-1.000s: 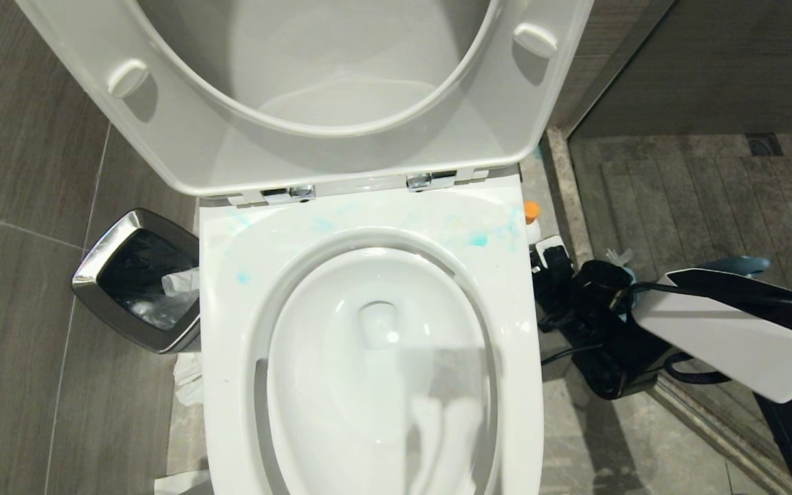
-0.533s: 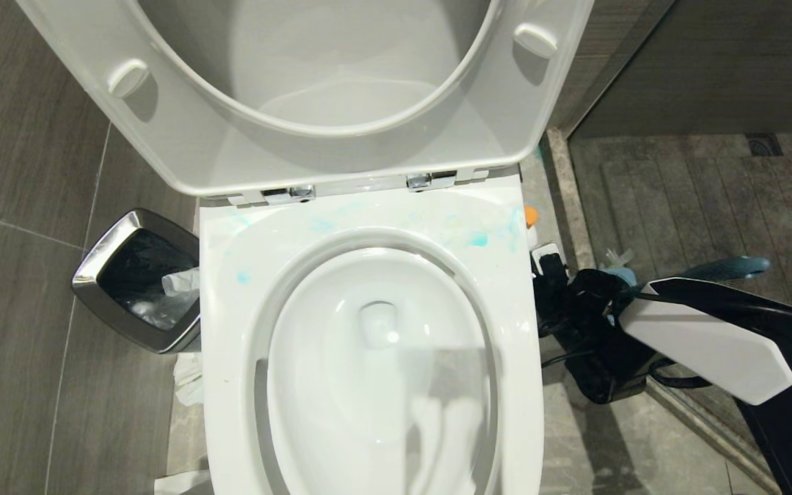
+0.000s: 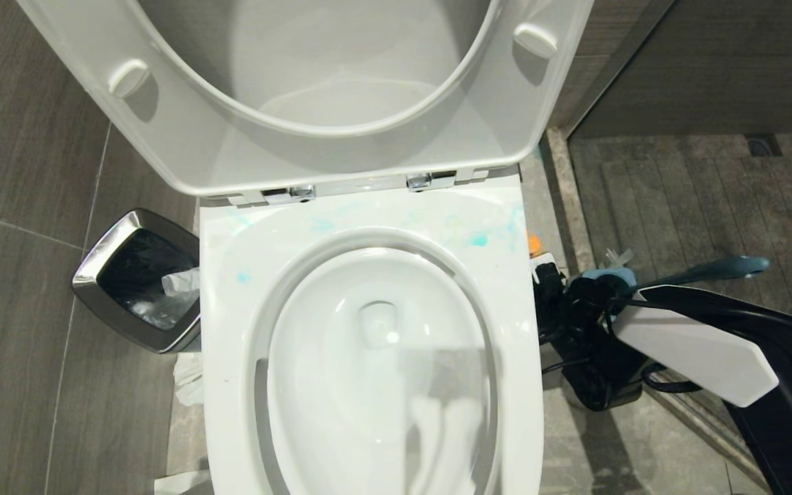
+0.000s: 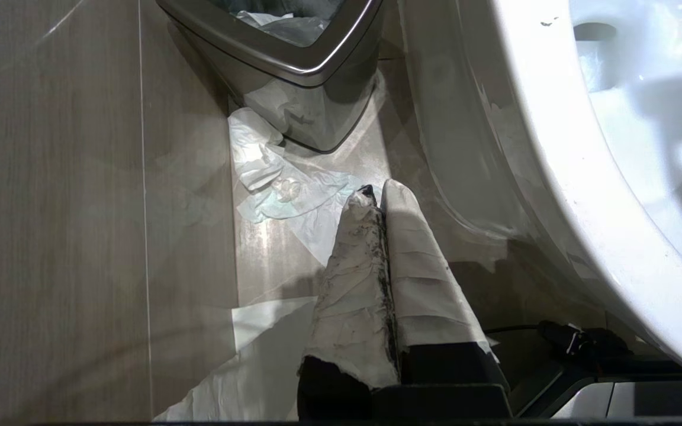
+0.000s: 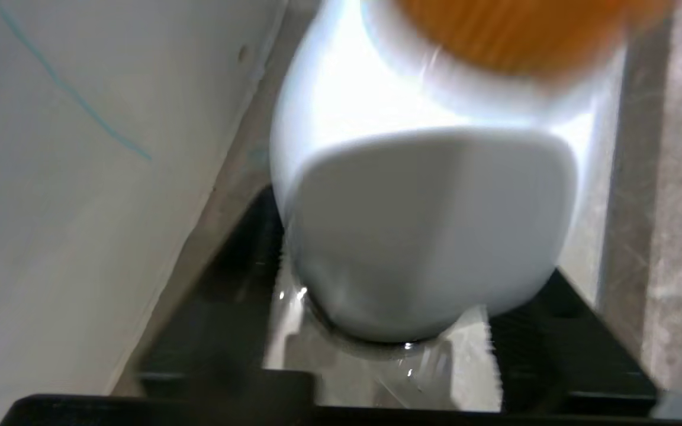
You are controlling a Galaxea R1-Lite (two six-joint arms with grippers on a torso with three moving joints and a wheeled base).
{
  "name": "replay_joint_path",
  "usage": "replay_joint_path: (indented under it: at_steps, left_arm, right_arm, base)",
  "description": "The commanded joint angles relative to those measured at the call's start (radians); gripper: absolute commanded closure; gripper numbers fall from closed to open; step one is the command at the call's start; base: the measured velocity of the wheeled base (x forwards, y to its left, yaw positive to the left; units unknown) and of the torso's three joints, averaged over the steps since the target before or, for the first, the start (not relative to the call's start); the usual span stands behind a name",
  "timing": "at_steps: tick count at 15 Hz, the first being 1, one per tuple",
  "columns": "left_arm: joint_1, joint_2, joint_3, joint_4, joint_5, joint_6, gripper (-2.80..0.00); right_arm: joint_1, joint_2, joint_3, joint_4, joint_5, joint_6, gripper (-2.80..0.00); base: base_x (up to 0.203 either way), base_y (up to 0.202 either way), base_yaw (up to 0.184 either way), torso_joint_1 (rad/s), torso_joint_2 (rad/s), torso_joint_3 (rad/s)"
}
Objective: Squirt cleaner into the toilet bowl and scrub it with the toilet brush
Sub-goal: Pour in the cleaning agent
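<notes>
One bottle (image 5: 430, 225), smooth, light and likely slippery, is sitting on the floor beside the toilet (image 3: 368, 344); you're straddling its body with your right pincer (image 5: 412, 355), fingers apart, unclamped.

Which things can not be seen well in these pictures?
- Cleaner: right wrist view blurred, orange cap cut by the edge; in head view only the cap shows beside the toilet bowl.
- Right gripper: grip unclear.
- Toilet brush: head hidden by the right arm.
- Left gripper: outside head view.
</notes>
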State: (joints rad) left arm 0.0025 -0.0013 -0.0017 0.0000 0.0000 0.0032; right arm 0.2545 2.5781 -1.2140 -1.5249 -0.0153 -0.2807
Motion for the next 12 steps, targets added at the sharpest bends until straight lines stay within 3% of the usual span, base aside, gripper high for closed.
replay_joint_path:
  at_steps: [1,7,12]
  left_arm:
    - [0.001,0.001,0.0,0.0,0.0,0.0,0.0]
    - [0.001,0.001,0.0,0.0,0.0,0.0,0.0]
    - [0.001,0.001,0.0,0.0,0.0,0.0,0.0]
  right_arm:
    - [0.004,0.003,0.035,-0.005,-0.002,-0.002,-2.8]
    - [0.011,-0.026,0.186,-0.005,0.0,0.003,-2.8]
    - [-0.025,0.03,0.06,-0.005,0.013,-0.006,-2.8]
  base:
    - [0.0,0.0,0.0,0.0,0.0,0.0]
    - [0.0,0.0,0.0,0.0,0.0,0.0]
    - [0.0,0.0,0.0,0.0,0.0,0.0]
